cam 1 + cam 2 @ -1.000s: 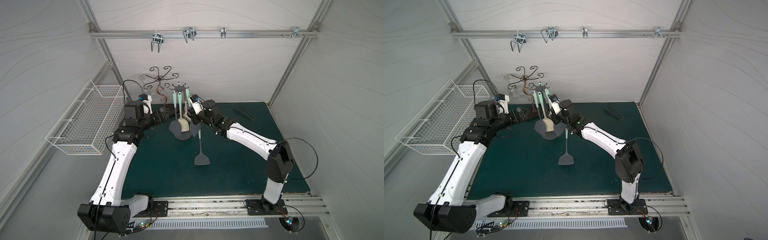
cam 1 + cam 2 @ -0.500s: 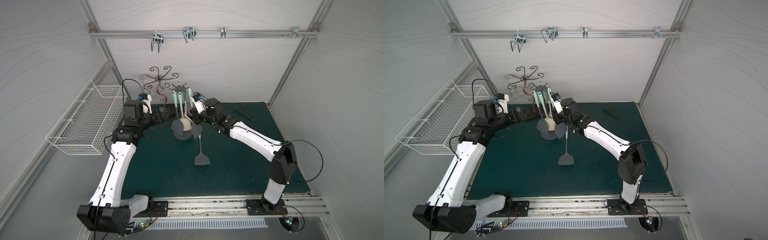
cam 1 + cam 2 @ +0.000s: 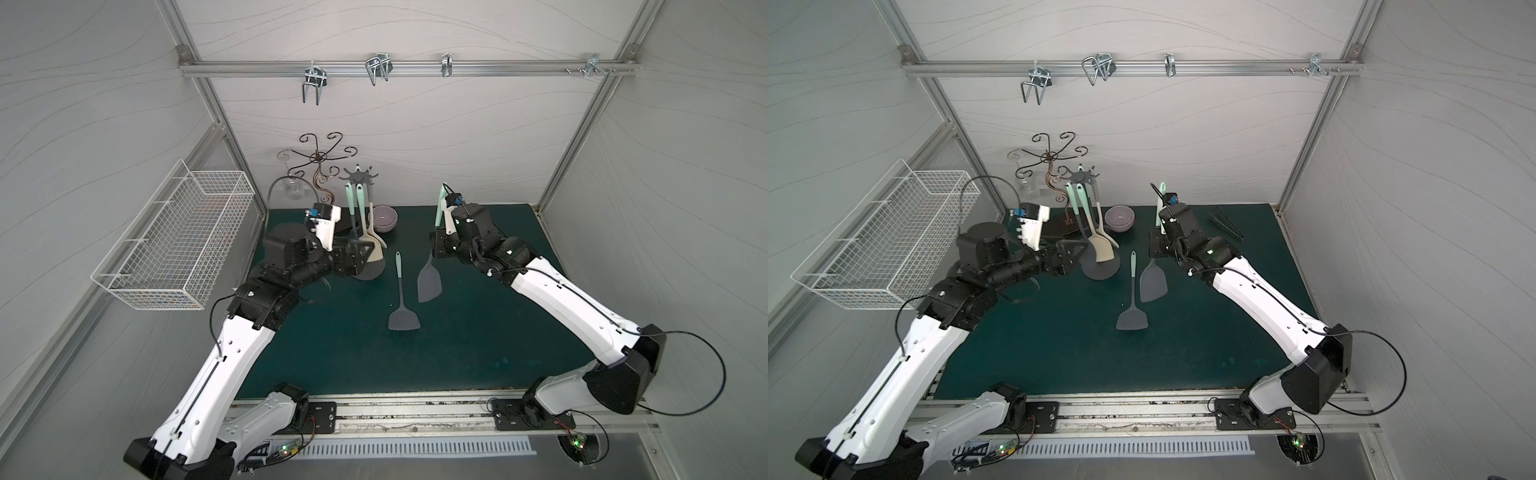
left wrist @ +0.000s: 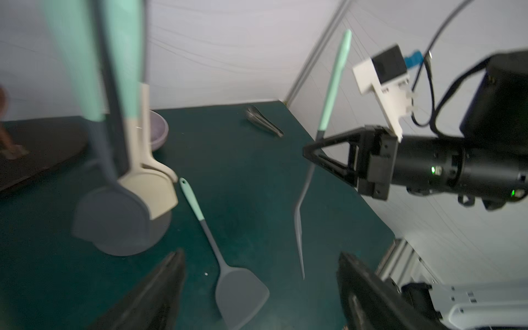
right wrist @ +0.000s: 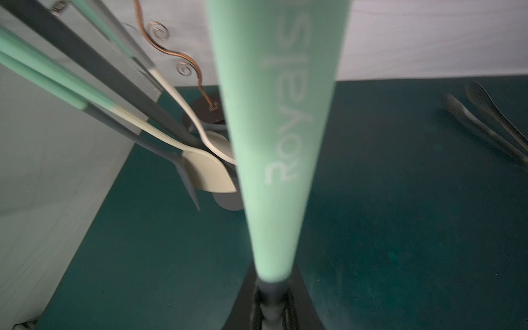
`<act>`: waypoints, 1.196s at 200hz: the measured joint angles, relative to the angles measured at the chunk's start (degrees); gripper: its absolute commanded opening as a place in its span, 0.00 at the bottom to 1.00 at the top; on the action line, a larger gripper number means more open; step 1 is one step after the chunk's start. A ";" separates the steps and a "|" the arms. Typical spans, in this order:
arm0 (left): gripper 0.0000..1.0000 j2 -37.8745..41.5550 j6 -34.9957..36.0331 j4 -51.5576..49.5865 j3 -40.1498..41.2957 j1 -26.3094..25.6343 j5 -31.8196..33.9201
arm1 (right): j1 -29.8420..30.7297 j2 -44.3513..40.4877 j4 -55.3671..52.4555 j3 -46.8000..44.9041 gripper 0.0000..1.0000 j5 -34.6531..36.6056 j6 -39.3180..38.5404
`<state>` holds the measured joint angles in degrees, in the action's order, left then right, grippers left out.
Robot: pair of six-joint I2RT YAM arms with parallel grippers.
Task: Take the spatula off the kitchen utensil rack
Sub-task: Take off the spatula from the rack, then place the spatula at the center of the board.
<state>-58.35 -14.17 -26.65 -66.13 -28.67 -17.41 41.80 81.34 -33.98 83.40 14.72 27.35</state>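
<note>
The right arm (image 3: 561,299) has swung clear of the kitchen utensil rack (image 3: 358,179), which keeps its other utensils (image 3: 368,249). The spatula (image 3: 429,282) is off its prong, hanging upright above the mat (image 3: 478,353) well apart from the rack, its neck clamped in the right gripper (image 4: 311,154). The left gripper (image 3: 1072,252) sits empty, jaws spread, beside the rack's pole, so removal looks done.

In the right wrist view the spatula (image 5: 278,143) handle is blurred, its end cut off
</note>
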 measured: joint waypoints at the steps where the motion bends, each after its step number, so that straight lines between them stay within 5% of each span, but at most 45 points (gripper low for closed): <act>1: 0.87 -0.04 0.02 0.02 0.13 -0.26 0.04 | -0.02 -0.07 -0.13 -0.04 0.00 0.07 0.26; 36: 0.83 -5.38 0.13 1.16 3.19 -13.05 3.65 | -0.87 -2.10 -5.92 -0.20 0.00 2.58 4.42; 67: 0.80 -9.42 -1.64 1.09 3.34 -16.33 6.47 | -1.42 -1.05 -10.03 1.09 0.00 2.78 5.27; 107: 0.81 -6.58 -2.82 -4.26 3.63 -14.73 18.45 | -2.82 9.25 -14.93 5.31 0.00 -0.31 5.07; 144: 0.82 4.09 -3.52 -7.30 6.84 -5.70 24.28 | -3.19 21.68 -17.44 7.61 0.00 -3.74 3.61; 239: 0.82 6.27 1.42 -12.55 10.14 -3.37 29.62 | -4.20 40.24 -25.33 22.60 0.00 -2.75 0.02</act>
<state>-52.07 -12.75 -39.20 -55.99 -32.03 12.21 37.60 121.58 -59.31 106.00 11.97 27.38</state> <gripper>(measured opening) 0.821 0.133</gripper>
